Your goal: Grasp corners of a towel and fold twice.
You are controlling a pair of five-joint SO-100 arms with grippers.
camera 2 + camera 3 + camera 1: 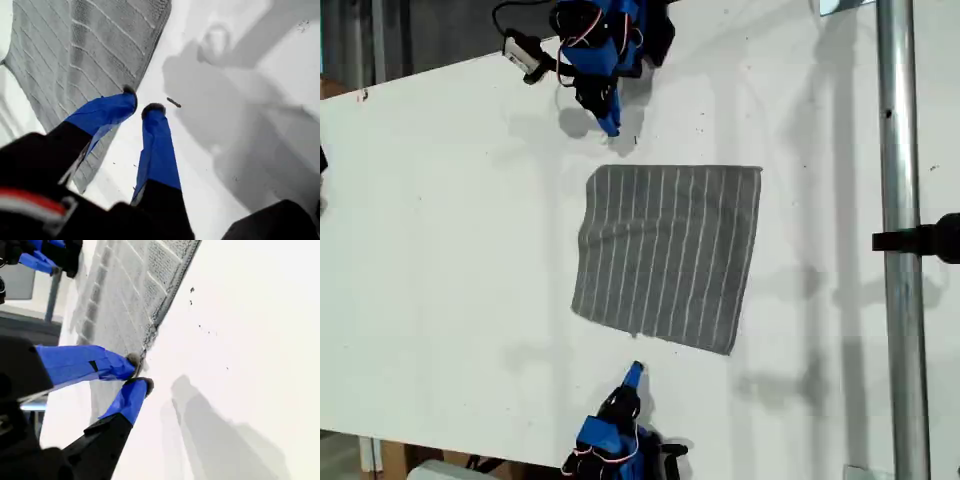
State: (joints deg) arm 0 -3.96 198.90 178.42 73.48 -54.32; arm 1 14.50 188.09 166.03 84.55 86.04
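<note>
The grey white-striped towel [665,255] lies flat, spread out in the middle of the white table [440,250]. My first gripper [611,126] hangs at the exterior view's top, just short of the towel's top-left corner [594,172]. In the first wrist view its fingertips [130,95] almost meet with nothing between them, beside the towel [75,55]. My second gripper [635,372] is at the exterior view's bottom, a strip of table away from the towel's lower edge. Its tips [135,360] come together right at the towel [125,300] edge, holding nothing I can see.
A metal pole [900,240] with a black clamp [920,240] runs down the exterior view's right side. A white and black camera [525,55] sticks out from the first arm. Small dark specks [173,102] dot the table near the towel. Shadows cross the table.
</note>
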